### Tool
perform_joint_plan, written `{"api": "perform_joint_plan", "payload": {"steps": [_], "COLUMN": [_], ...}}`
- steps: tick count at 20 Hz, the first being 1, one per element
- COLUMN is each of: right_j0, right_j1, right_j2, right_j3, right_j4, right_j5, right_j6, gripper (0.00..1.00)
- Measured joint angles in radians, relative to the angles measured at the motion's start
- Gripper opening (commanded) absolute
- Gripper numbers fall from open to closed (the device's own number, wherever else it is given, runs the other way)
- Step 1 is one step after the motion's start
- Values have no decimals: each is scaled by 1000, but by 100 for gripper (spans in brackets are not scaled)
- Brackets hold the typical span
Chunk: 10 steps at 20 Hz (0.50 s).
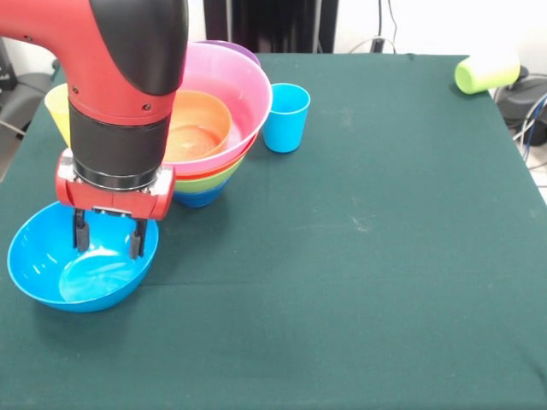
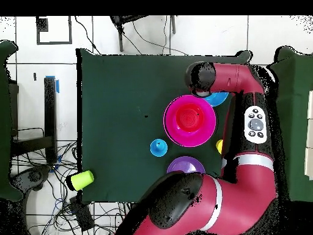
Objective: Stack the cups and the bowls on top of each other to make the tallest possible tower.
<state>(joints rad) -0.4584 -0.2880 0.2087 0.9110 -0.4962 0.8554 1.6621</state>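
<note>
My gripper (image 1: 108,235) is open, its two fingers hanging inside the large light blue bowl (image 1: 81,266) at the table's left with nothing between them. Behind it stands the tower (image 1: 214,158): a large pink bowl (image 1: 235,81) holding a small orange bowl (image 1: 198,126), nested over orange-red, lime green and dark blue bowls. A purple bowl (image 1: 235,49) peeks out behind it. The light blue cup (image 1: 285,118) stands upright right of the tower. The yellow cup (image 1: 56,107) is partly hidden behind the arm. The lime green cup (image 1: 485,73) lies on its side at the far right corner. The overhead view shows the pink bowl (image 2: 189,120), purple bowl (image 2: 185,166) and light blue bowl (image 2: 217,98); the arm hides the gripper.
The dark green cloth-covered table (image 1: 367,256) ends at the right, where cables and a black object (image 1: 526,102) lie beyond its edge. In the overhead view the arm (image 2: 244,147) runs along the table's right side.
</note>
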Motion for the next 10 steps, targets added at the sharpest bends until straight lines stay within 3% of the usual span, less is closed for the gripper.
{"api": "perform_joint_plan", "payload": {"steps": [10], "right_j0": [0], "right_j1": [-1], "right_j2": [-6], "right_j3": [0], "right_j4": [50], "right_j5": [0], "right_j6": [0], "gripper": [100]}}
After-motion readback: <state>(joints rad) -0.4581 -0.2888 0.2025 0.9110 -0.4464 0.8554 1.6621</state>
